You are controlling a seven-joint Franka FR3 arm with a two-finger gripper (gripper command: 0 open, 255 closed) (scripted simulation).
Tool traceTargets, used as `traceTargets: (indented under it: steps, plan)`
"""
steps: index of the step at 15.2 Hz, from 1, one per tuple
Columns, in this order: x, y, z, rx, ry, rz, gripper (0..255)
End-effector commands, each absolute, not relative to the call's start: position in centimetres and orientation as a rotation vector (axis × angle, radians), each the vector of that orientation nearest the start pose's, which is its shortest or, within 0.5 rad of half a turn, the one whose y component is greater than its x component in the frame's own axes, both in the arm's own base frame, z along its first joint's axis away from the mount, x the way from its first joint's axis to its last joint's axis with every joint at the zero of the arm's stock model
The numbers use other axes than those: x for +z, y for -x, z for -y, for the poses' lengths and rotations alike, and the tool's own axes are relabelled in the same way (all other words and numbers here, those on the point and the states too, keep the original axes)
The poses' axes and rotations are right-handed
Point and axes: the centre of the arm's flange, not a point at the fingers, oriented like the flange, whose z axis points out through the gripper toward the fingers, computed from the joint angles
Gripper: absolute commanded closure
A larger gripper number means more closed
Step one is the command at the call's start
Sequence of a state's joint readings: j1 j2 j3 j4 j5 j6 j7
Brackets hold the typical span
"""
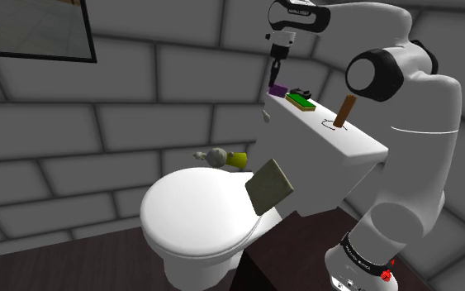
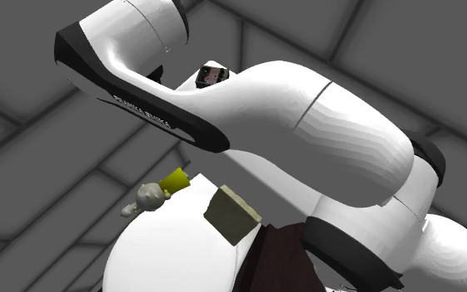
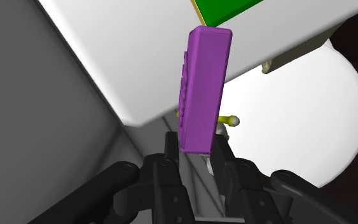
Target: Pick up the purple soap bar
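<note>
My gripper (image 3: 195, 145) is closed on the near end of the purple soap bar (image 3: 203, 89), with one finger on each side, so the bar cannot slip out sideways. In the shoulder view the bar is at the far end of the toilet tank lid (image 1: 358, 142), just beside a green block (image 1: 302, 101). I judge the grasp is made. I cannot tell if the bar is already off the lid. A straight lift would avoid the block.
</note>
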State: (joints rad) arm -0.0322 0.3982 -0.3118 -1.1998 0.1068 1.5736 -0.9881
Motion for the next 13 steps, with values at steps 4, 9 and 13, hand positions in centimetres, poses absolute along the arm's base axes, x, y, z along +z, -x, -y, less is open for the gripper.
traceTargets:
  steps: [4,9,13]
  plan:
    - [58.2,-65.5,17.3,-0.015,2.990,1.046,255]
    - [60.8,-65.5,17.3,-0.015,2.990,1.046,255]
    - [62.0,-65.5,17.3,-0.015,2.990,1.046,255]
